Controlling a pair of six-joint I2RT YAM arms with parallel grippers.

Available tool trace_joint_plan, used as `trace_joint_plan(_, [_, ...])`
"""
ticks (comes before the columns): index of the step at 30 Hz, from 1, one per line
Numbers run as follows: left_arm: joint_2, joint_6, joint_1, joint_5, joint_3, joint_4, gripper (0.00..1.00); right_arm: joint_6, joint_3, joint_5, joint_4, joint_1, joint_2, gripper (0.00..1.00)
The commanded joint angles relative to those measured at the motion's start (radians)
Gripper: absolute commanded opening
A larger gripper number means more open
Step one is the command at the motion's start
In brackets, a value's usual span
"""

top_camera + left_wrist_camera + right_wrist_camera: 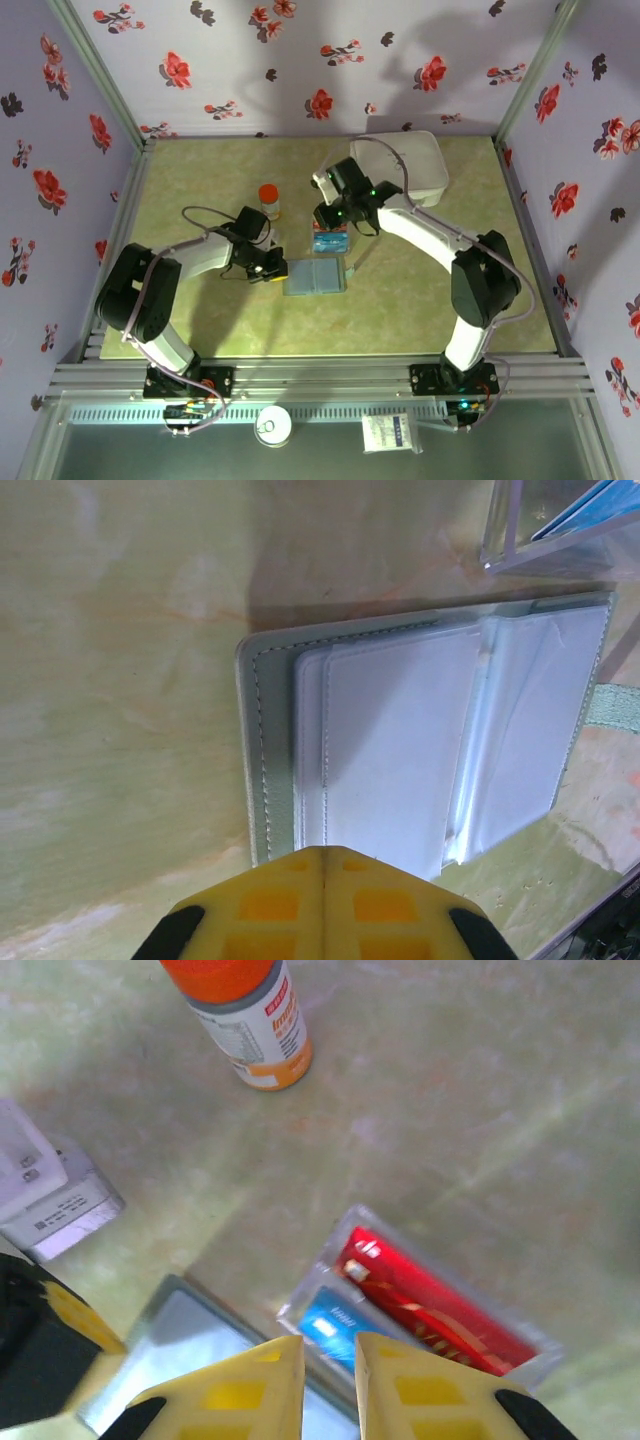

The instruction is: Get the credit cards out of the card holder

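Table, contents.
- Box: back right corner.
- Bottle: upright, left of centre, well left of box.
- Holder: centre, lying open flat, nearest arm bases.
- Tray: just behind holder, between holder and box; touching or not, cannot tell.
- Cards: in tray, on edge, side by side.
- Carton: between bottle and left gripper.
- Left gripper: at holder's left edge, tips over it.
- Right gripper: above tray and cards, right of bottle.
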Motion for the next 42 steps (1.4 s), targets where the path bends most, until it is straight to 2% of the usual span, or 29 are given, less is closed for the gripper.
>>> trace_joint_plan(1, [-0.027, 0.005, 0.006, -0.019, -0.012, 0.001, 0.00, 0.370, -0.110, -0.012, 0.175, 0.025, -0.044, 0.21])
trace_joint_plan(5, [-0.005, 0.002, 0.006, -0.015, -0.017, 0.019, 0.00, 0.556, -0.167, -0.049, 0.176, 0.065, -0.030, 0.20])
trace_joint_plan(13, [0.017, -0.005, 0.006, -0.017, -0.030, 0.051, 0.00, 0.682, -0.245, -0.100, 0.229, 0.167, 0.030, 0.27])
trace_joint_plan(17, [0.029, 0.000, 0.006, -0.022, -0.032, 0.052, 0.00, 0.695, -0.236, -0.112, 0.227, 0.196, 0.069, 0.29])
trace_joint_plan(23, [0.043, 0.009, 0.008, -0.029, -0.033, 0.046, 0.00, 0.703, -0.212, -0.156, 0.215, 0.206, 0.142, 0.24])
trace_joint_plan(28, [0.044, 0.010, 0.009, -0.030, -0.038, 0.047, 0.00, 0.710, -0.217, -0.182, 0.226, 0.206, 0.174, 0.25])
trace_joint_plan(42, [0.057, 0.032, 0.020, -0.040, -0.042, 0.030, 0.00, 0.668, -0.220, -0.009, 0.045, 0.205, 0.140, 0.26])
